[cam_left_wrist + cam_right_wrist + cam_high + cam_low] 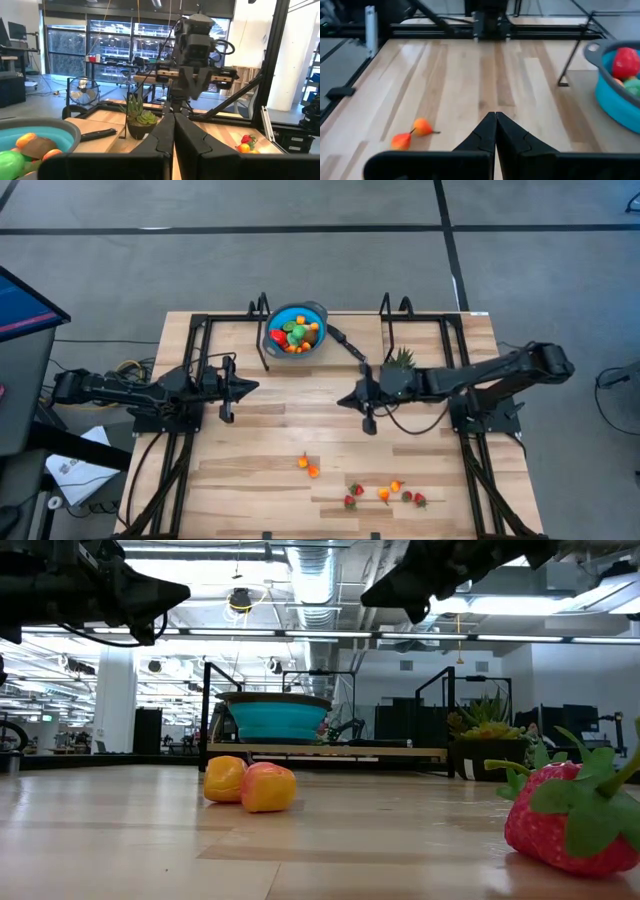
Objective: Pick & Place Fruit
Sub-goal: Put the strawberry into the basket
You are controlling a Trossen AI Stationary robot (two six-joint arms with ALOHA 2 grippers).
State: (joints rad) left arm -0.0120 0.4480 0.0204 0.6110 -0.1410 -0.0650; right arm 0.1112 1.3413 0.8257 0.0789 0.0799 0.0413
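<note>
At the far edge of the pale wooden plank table [250, 430], sitting between the black frame posts: a round blue bowl with a black handle [297, 329], already holding several small toy fruits [294, 335] in red, green, orange and brown. Lying loose on the near part of the table: two small orange toy fruit pieces [308, 467] touching each other near the middle, and farther toward the right, a cluster of small red toy strawberries and orange pieces [385, 493] spread close together. Showing large at the near right edge of the low view: one red strawberry with green leaves [570, 820], with the two orange pieces [250, 785] resting side by side farther back.

Hovering above the table on the left side, well apart from every loose fruit: the left gripper [252, 387], fingers clenched together and grasping nothing, pointing toward the centre. Hanging opposite it, right of centre: the right gripper [343, 399], fingers likewise pressed tight and carrying nothing, facing the left one across a bare stretch of boards. Standing just behind the right arm, near the far right of the table: a small spiky-leaved green plant in a dark pot [403, 359].
</note>
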